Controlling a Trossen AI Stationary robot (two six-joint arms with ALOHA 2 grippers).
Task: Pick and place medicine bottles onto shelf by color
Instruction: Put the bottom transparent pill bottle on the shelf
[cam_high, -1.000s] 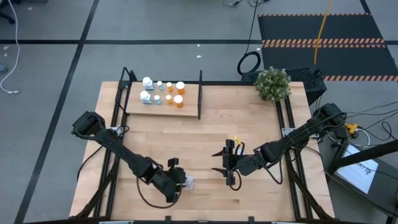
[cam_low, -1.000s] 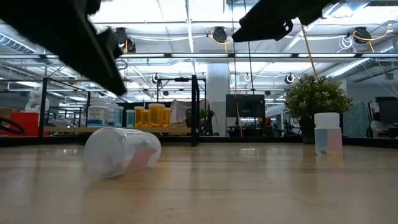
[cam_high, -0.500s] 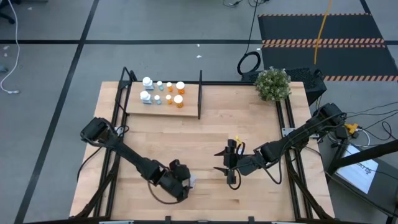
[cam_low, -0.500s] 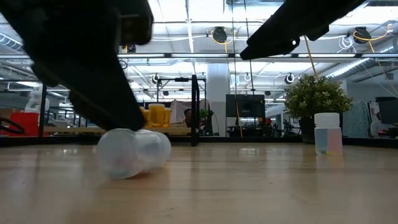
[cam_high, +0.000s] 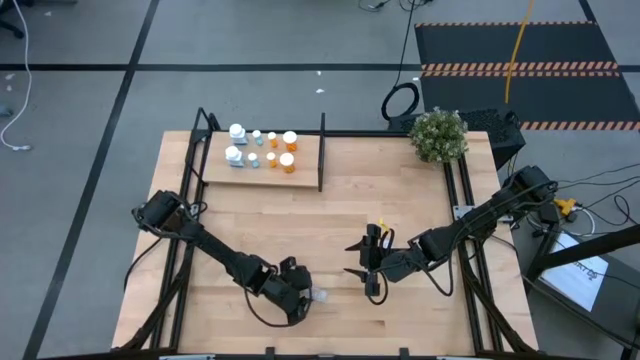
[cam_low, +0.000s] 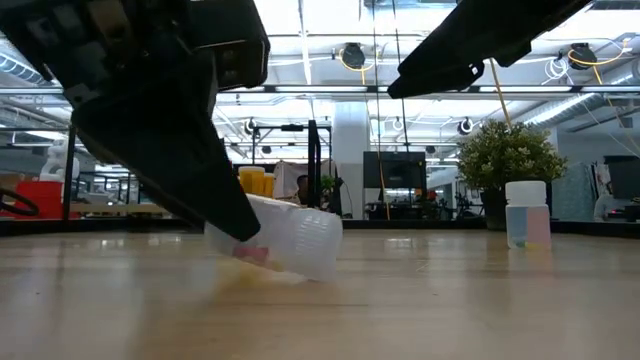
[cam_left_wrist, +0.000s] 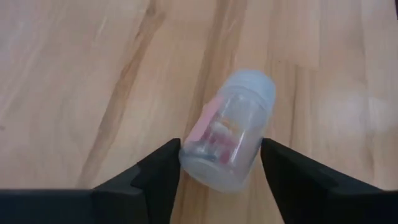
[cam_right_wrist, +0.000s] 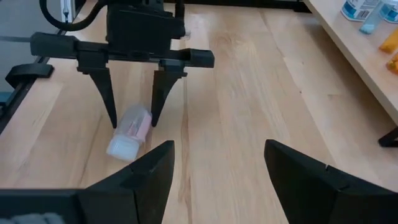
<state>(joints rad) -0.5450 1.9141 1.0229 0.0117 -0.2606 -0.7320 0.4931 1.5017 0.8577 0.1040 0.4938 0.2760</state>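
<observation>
The left arm reaches low across the near part of the surface (cam_high: 400, 200), its left gripper (cam_high: 297, 300) angled down over a pale blue bottle (cam_high: 318, 296) that lies on its side. In the left wrist view the bottle (cam_left_wrist: 229, 129) sits between the two dark fingers (cam_left_wrist: 163, 174), cap end pointing away from the wrist; the jaws stand apart, straddling its base end, and I cannot tell whether they touch its sides. The right wrist view, looking from the opposite side, shows both fingers (cam_right_wrist: 107, 93) of that gripper (cam_right_wrist: 132, 99) pointing down either side of the bottle (cam_right_wrist: 130, 134), with the bottle's cap end sticking out past their tips. The low view adds that the bottle (cam_low: 290, 235) lies flat on the surface, its base end behind the gripper (cam_low: 235, 215).

The right arm stretches in from the right edge, and the right gripper (cam_high: 367, 262) hovers near the middle of the surface, jaws released and holding nothing. The low view also shows another bottle (cam_low: 527, 213) standing upright on the surface.

On the shelf (cam_high: 305, 165) at the far left, white bottles (cam_high: 236, 143), small pale blue bottles (cam_high: 255, 147) and orange bottles (cam_high: 287, 151) stand grouped by colour.
</observation>
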